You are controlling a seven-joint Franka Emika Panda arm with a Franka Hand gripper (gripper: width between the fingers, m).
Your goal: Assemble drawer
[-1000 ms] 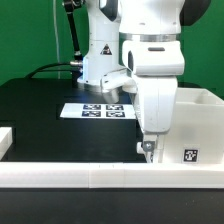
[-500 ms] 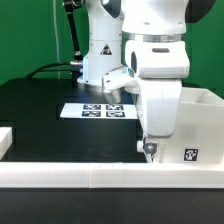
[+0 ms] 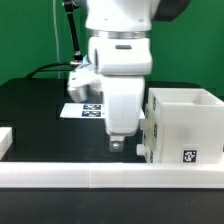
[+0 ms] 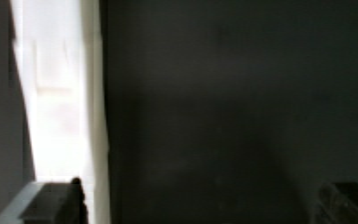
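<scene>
The drawer's tall white casing (image 3: 185, 125) stands open-topped at the exterior view's right, with a square tag on its front lower corner. My gripper (image 3: 118, 143) hangs low over the black table just to the left of the casing, close to its side and apart from it. In the wrist view the gripper (image 4: 202, 205) is open, with dark fingertips (image 4: 59, 201) at both sides and only black table between them. A white surface (image 4: 60, 100) runs along one side there; I cannot tell which part it is. A drawer front with a white knob shows on the casing's left side.
The marker board (image 3: 82, 110) lies on the table behind the arm. A low white border wall (image 3: 90, 176) runs along the front. A white part (image 3: 5, 140) is cut off at the exterior view's left edge. A green wall stands behind.
The arm has swung to the exterior view's left, off the front of the casing. The casing's whole front and open top now show.
</scene>
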